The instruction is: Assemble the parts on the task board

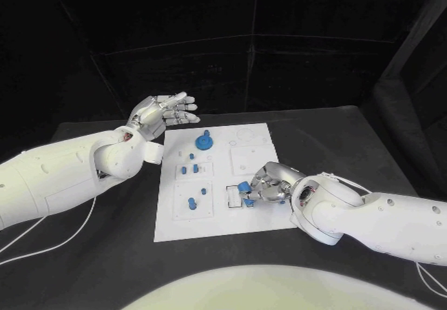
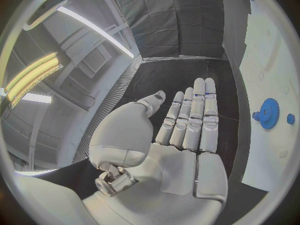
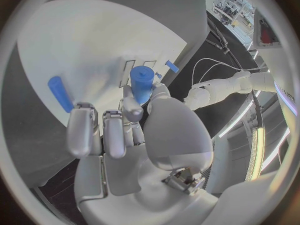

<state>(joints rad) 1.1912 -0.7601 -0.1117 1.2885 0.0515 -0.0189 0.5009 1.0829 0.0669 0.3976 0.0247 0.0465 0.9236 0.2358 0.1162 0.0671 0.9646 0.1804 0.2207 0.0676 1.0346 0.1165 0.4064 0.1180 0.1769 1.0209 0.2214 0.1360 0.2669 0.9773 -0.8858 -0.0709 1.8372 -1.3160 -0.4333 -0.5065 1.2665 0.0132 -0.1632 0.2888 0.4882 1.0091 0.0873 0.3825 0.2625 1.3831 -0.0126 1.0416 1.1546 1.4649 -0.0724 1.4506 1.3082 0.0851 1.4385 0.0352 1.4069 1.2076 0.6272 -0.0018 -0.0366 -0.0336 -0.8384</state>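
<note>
Your right hand (image 1: 267, 186) sits low over the near right part of the white task board (image 1: 259, 221), its fingers (image 3: 115, 133) curled around a blue cylindrical part (image 3: 142, 83). The right wrist view shows that cylinder pinched upright between thumb and fingertips, its stepped end pointing away from the palm. A second, slimmer blue peg (image 3: 60, 93) lies on the board just beyond the fingers, apart from them. In the head view the held piece shows as blue at the hand's left side.

Your left hand (image 1: 164, 111) hovers above the tabletop (image 1: 84, 258) off the board's far left corner, palm turned sideways and holding nothing; its fingers (image 2: 194, 119) are stretched out straight and side by side, the thumb set a little apart.

On the board's far half a blue gear (image 1: 205, 141) stands, well clear of both hands. Several small blue pegs (image 1: 193, 203) stand in the left-hand column of recesses.
</note>
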